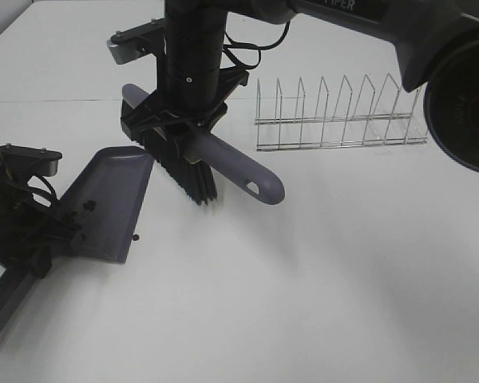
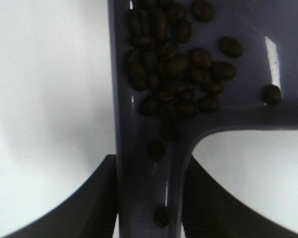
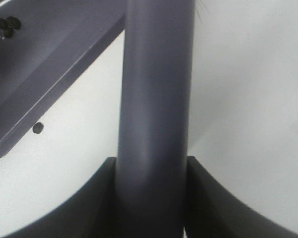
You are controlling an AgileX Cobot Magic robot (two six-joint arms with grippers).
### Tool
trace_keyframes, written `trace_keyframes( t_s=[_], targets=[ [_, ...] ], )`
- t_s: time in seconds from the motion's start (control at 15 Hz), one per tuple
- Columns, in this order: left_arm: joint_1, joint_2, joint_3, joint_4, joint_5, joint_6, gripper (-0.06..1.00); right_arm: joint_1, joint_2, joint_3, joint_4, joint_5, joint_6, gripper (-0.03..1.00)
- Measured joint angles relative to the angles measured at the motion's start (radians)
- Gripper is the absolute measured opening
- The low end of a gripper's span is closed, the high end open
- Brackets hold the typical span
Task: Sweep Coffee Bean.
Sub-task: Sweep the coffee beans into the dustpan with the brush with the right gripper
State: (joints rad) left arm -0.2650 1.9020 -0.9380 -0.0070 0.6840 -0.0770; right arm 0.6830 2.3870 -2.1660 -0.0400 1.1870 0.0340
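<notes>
Clamping left claw (image 2: 149, 198) on purple-grey plastic dustpan (image 1: 112, 191) with dark roundish coffee beans (image 2: 174, 64), I clamp right claw (image 3: 151, 198) on grey-handled brush (image 1: 239, 166).

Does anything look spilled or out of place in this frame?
One stray dark coffee bean lies on the white table, just outside the purple-grey plastic dustpan; the other beans sit inside it.
</notes>
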Motion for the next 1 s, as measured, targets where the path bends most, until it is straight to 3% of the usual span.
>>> trace_keyframes(
  t_s=[0.2, 0.47, 0.53, 0.73, 0.87, 1.0],
  targets=[
    [0.000, 0.000, 0.000, 0.007, 0.000, 0.000, 0.33, 0.013, 0.000, 0.072, -0.015, -0.053, 0.058, 0.29],
    [0.000, 0.000, 0.000, 0.007, 0.003, 0.000, 0.33, 0.069, 0.003, 0.173, 0.059, -0.246, 0.106, 0.29],
    [0.000, 0.000, 0.000, 0.007, 0.006, 0.000, 0.33, 0.076, 0.026, 0.180, 0.207, -0.342, 0.106, 0.29],
    [0.000, 0.000, 0.000, 0.007, 0.011, -0.003, 0.33, 0.040, 0.034, 0.181, 0.420, -0.403, 0.071, 0.29],
    [0.000, 0.000, 0.000, 0.007, 0.011, -0.004, 0.33, 0.012, 0.030, 0.181, 0.515, -0.421, 0.008, 0.29],
    [0.000, 0.000, 0.000, 0.007, 0.011, -0.003, 0.33, -0.023, -0.007, 0.179, 0.527, -0.423, -0.051, 0.29]
  ],
)
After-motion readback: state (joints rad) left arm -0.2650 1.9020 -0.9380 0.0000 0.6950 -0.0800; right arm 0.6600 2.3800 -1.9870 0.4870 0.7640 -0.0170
